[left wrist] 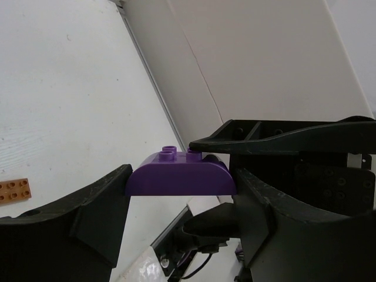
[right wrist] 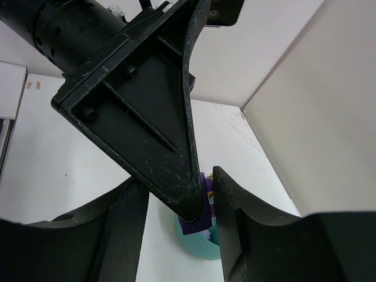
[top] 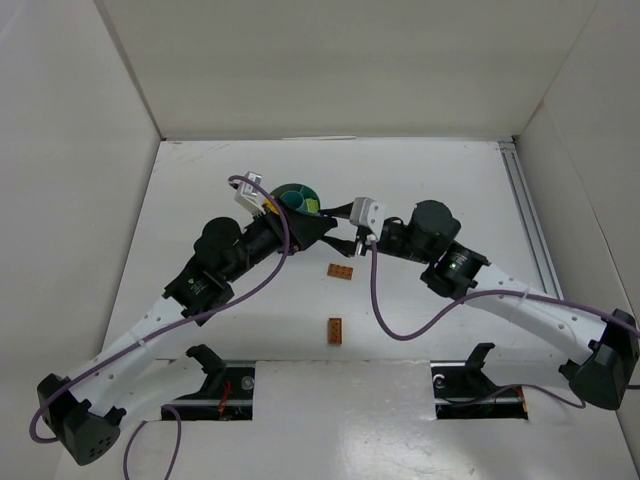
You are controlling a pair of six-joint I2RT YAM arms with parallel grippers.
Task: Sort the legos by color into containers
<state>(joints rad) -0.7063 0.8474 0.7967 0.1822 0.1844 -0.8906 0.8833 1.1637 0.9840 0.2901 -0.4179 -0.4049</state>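
The left jaws pinch a purple brick by its two ends, studs up, high above the worktop. The right jaws stand part open and grip nothing. Their tips sit on either side of one left finger and the brick, and contact cannot be judged. The step appears to be handing this brick from the left jaws to the right in the air. With the arms this crowded, the right jaws would best close on the brick first. The left could then let go, and the right carry the brick over the correct section, lower it inside the dividers and only then let go, since the rounded top may let it roll. The pictures do not show which section takes purple. Two orange bricks lie loose and apart on the worktop, nearer the arm bases, awaiting their turn. The worktop is flat, matte white, boxed by plain white panels on three sides, with a metal rail along its right edge.
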